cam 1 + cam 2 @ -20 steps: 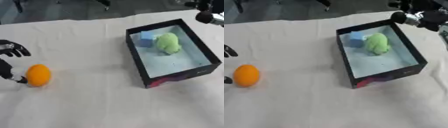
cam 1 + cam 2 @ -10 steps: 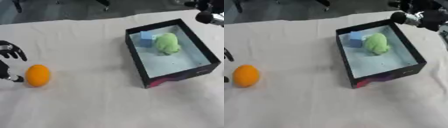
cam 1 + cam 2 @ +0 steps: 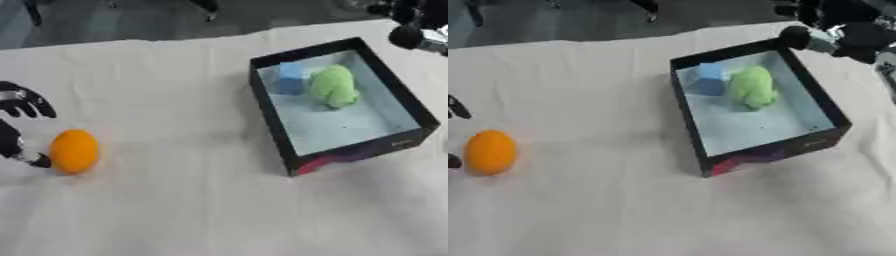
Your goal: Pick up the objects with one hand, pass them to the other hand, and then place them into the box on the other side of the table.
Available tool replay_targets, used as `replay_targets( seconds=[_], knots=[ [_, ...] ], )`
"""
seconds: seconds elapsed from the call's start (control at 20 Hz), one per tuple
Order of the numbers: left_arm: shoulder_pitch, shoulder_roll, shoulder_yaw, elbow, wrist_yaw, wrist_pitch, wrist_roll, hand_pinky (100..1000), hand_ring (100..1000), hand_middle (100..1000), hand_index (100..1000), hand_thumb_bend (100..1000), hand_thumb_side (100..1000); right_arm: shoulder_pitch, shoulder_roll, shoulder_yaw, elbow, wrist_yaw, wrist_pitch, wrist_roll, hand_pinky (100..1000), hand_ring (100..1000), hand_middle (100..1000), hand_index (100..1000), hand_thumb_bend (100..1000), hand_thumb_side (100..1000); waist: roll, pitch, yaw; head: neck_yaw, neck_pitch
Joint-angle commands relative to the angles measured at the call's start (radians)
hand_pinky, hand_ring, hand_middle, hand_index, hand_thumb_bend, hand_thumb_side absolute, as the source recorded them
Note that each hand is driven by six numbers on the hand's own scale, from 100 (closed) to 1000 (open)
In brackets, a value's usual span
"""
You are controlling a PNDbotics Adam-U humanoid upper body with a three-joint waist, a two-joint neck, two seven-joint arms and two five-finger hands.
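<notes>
L hand (image 3: 19, 125): black, far left edge; fingers spread & curved above, thumb low, just beside orange obj's left side. Contact: can't tell. Nothing enclosed, released.
R hand (image 3: 837, 30): top right corner, beyond box's far right corner; dark w/ silver bits, fingers' state can't tell.
Orange obj (image 3: 73, 150): smooth, matte, round; on the cloth near left edge, well apart from box.
Box (image 3: 278, 131): rectangular, black walls, pale blue-white floor, pink-red patch on near outer wall; right half of table, long axis slightly askew.
In box: green lumpy soft-looking obj (image 3: 332, 85) at far end, blue cube (image 3: 290, 78) touching its left.
Table (image 3: 192, 205): white cloth, slight wrinkles.
</notes>
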Motion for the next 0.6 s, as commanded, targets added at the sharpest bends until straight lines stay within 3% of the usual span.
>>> replay_targets(
  seconds=[0.05,0.6],
  knots=[
    [-0.023,0.011,0.015,0.009,-0.014,0.021,-0.014,903,878,817,815,679,182,-0.012,-0.019,-0.012,-0.016,0.006,0.0,0.004,1000,1000,1000,1000,598,315,0.005,-0.023,-0.001,0.0,-0.013],
    [-0.046,-0.058,0.003,0.15,-0.154,-0.008,-0.002,892,894,828,810,653,144,-0.009,-0.006,-0.012,-0.012,0.015,0.005,0.011,1000,1000,1000,1000,599,316,0.002,-0.019,-0.005,0.015,-0.021]
  ],
)
